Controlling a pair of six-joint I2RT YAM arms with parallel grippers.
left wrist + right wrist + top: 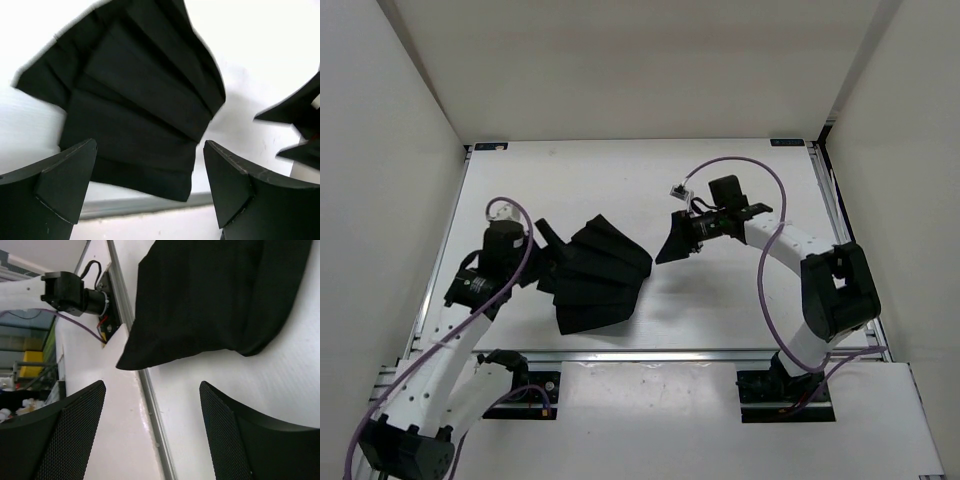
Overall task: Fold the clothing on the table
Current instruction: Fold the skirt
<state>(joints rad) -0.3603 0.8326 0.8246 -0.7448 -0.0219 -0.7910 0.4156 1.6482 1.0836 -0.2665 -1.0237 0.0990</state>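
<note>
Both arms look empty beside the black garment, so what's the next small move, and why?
Probably ease the right fingers toward the nearest edge of the clothing. They stand open and apart from it, holding nothing, while the open left fingers sit at its opposite side. The clothing lies bunched in pleats on the table.

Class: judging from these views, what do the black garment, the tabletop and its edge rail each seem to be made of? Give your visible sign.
Clothing: soft cloth, matte black; it creases into pleat-like folds.
Table: smooth matte white board, perhaps laminate or plastic; the look leaves it open.
Rail: metal, likely aluminium; grey with a dull sheen.
</note>
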